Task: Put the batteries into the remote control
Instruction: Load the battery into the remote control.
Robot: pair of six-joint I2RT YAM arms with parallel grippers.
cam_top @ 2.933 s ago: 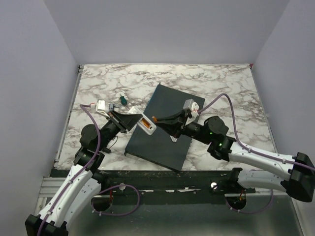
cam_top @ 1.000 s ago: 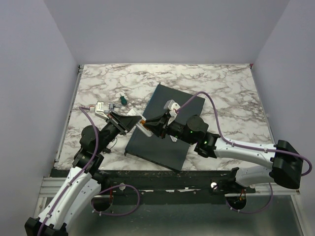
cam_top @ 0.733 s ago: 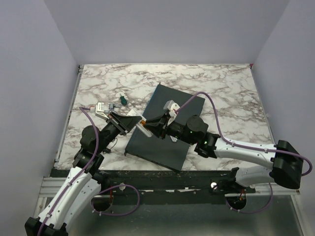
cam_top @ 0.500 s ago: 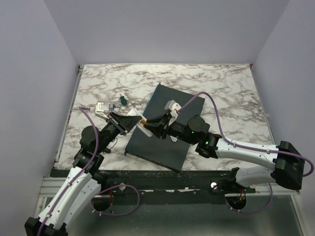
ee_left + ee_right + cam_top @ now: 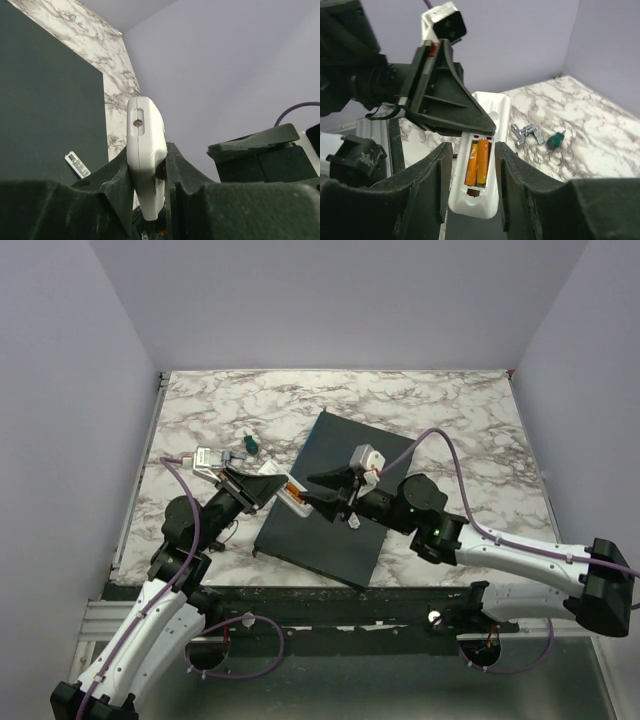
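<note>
The white remote control (image 5: 296, 497) is held off the table with my left gripper (image 5: 272, 487) shut on its far end; its open bay faces the right wrist camera. Two orange batteries (image 5: 477, 162) lie side by side in that bay of the remote control (image 5: 481, 195). My right gripper (image 5: 471, 150) is open, its fingers standing in front of the remote's open bay. In the left wrist view the remote control (image 5: 145, 145) is seen edge-on, clamped in my left gripper (image 5: 148, 160).
A large dark grey slab (image 5: 345, 530) lies under both grippers, with a small white ribbed piece (image 5: 352, 524) on it. A green-handled tool (image 5: 250, 445) and a small metal part (image 5: 529, 133) rest on the marble table (image 5: 450, 420) behind the left arm.
My right gripper has opened wider and drawn back to the right from the remote. The left gripper and the remote have stayed in place.
</note>
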